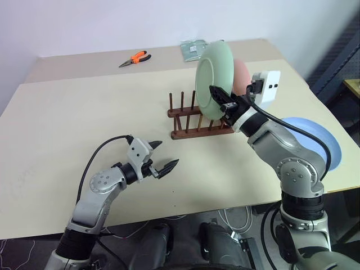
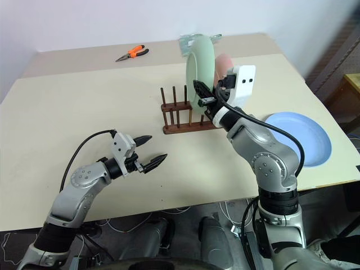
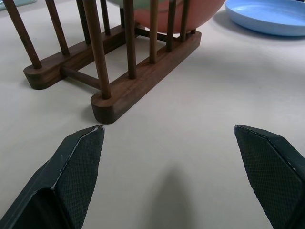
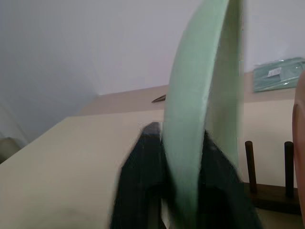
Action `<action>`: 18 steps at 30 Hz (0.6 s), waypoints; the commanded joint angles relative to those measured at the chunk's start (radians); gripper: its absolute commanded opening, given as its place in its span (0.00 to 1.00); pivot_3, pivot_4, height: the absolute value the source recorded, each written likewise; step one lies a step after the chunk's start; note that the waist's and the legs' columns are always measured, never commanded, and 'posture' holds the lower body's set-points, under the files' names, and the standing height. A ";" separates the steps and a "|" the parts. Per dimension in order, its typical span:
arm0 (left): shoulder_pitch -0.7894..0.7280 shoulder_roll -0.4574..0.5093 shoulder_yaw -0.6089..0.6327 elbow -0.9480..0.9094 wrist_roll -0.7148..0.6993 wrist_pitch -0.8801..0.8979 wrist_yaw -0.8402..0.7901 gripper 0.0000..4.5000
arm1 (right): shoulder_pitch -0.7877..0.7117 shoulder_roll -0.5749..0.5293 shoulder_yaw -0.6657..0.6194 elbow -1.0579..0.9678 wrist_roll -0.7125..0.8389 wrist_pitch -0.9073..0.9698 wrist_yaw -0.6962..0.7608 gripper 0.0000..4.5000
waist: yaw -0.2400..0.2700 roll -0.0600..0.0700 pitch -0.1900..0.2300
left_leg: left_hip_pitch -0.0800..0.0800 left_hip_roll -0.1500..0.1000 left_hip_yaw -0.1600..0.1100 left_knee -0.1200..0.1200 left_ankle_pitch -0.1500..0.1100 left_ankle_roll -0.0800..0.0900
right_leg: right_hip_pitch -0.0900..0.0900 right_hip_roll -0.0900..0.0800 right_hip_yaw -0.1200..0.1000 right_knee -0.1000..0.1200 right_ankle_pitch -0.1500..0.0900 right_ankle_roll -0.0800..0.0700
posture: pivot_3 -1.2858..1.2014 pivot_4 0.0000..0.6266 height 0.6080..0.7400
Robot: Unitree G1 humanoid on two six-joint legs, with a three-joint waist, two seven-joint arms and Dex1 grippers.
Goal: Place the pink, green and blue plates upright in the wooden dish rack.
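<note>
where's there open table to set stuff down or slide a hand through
Bare table stretches wide from the pliers down to the left hand, left of the wooden dish rack. A smaller strip lies before the rack. Crowded: the rack's right end, where the green plate, pink plate, right hand and blue plate gather.

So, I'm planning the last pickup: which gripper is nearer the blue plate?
Right. The right gripper is at the green plate in the rack, beside the blue plate; the left gripper hovers across the table.
</note>
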 commanded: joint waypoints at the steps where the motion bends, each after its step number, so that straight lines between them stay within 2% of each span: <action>1: -0.008 -0.002 0.014 -0.030 0.000 -0.018 -0.001 1.00 | -0.041 -0.007 0.019 -0.025 -0.076 -0.021 0.020 0.59 | 0.000 0.000 0.000 | 0.000 0.000 0.000 0.000 0.000 0.000 | 0.000 0.000 0.000 0.000 0.000 0.000 | 0.52 0.24 1.00; 2: -0.008 -0.001 0.014 -0.030 0.000 -0.017 -0.001 1.00 | -0.050 -0.021 0.031 -0.029 -0.112 -0.034 0.039 0.69 | 0.000 0.000 0.000 | 0.000 0.000 0.000 0.000 0.000 0.000 | 0.000 0.000 0.000 0.000 0.000 0.000 | 0.52 0.24 1.00; 9: -0.006 -0.003 0.009 -0.033 -0.001 -0.013 -0.002 1.00 | -0.094 -0.121 0.055 -0.031 -0.303 -0.153 0.178 0.69 | 0.000 0.000 0.000 | 0.000 0.000 0.000 0.000 0.000 0.000 | 0.000 0.000 -0.001 0.000 0.000 0.000 | 0.52 0.24 1.00; 13: -0.002 -0.001 0.008 -0.035 -0.002 -0.014 -0.004 1.00 | -0.169 -0.204 -0.142 0.082 -0.363 -0.282 0.184 0.69 | 0.002 0.000 0.000 | 0.000 0.000 0.000 0.000 0.000 0.000 | 0.000 0.000 -0.001 0.000 0.000 0.000 | 0.52 0.24 1.00; 16: -0.002 0.000 0.005 -0.031 -0.002 -0.016 -0.010 1.00 | -0.126 -0.316 -0.237 0.227 -0.459 -0.289 0.160 0.87 | 0.017 -0.003 -0.002 | 0.000 -0.001 -0.001 0.001 0.000 0.000 | 0.002 -0.001 -0.002 -0.002 0.000 0.000 | 0.52 0.24 1.00; 17: -0.005 0.000 0.000 -0.026 0.000 -0.019 -0.015 1.00 | -0.094 -0.344 -0.255 0.255 -0.480 -0.297 0.170 0.98 | 0.020 -0.004 -0.002 | 0.000 -0.001 -0.001 0.001 0.000 0.000 | 0.003 0.000 -0.003 -0.003 0.000 0.000 | 0.52 0.24 1.00; 18: -0.007 0.001 -0.003 -0.021 0.001 -0.021 -0.018 1.00 | -0.066 -0.362 -0.266 0.270 -0.488 -0.290 0.186 0.99 | 0.020 -0.004 -0.002 | 0.000 -0.001 -0.001 0.000 0.000 0.001 | 0.003 -0.001 -0.002 -0.003 0.000 0.000 | 0.52 0.24 1.00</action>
